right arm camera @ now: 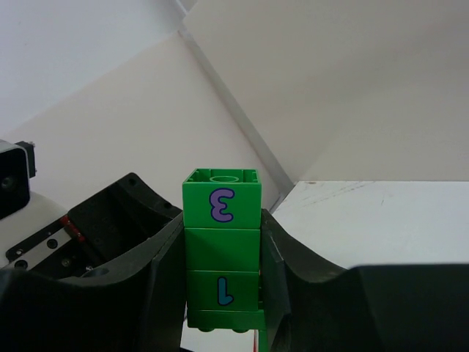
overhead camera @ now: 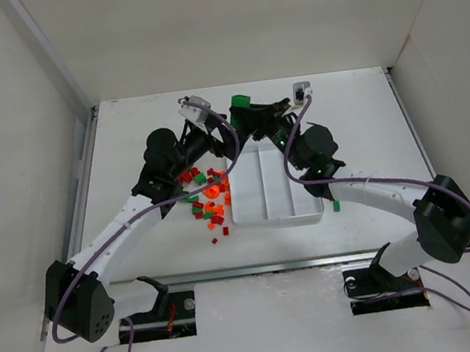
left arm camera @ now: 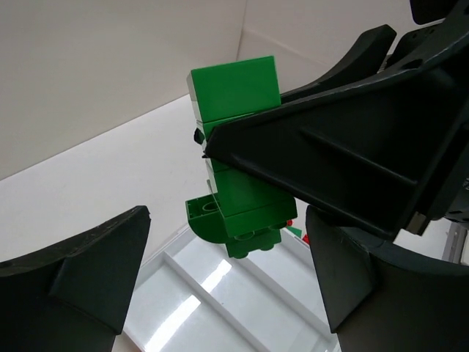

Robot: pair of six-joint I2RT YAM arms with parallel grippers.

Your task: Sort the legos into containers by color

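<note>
Left wrist view: left fingers (left arm camera: 80, 279) stand wide apart with nothing between the pads. The green stack (left arm camera: 234, 147), several bricks clipped together, hangs ahead of them and centred in their gap. Depth is unclear, so I can't tell if the stack is already between the tips or just past them. No contact shows.

The right fingers (right arm camera: 146, 264) are clamped on the stack's two flat sides. In the right wrist view its long axis runs up-down, across those fingers, and the top brick with a purple numeral pokes out above the tips.

In the left wrist view the stack's long axis runs roughly up-down, tilted. A right finger crosses its middle, leaving both ends bare.

The stack is in the air over the far end of the tray (overhead camera: 308, 212), whose long white compartments show directly below. The loose legos (overhead camera: 207, 196) lie in a red, green and orange heap on the surface (overhead camera: 366, 125), just left of the tray.

Likely next: the left fingers close on a bare end, across the long axis, to pull bricks apart. The left arm is the free one and faces the stack. The free ends are short, so there's a risk of hitting the right finger.
</note>
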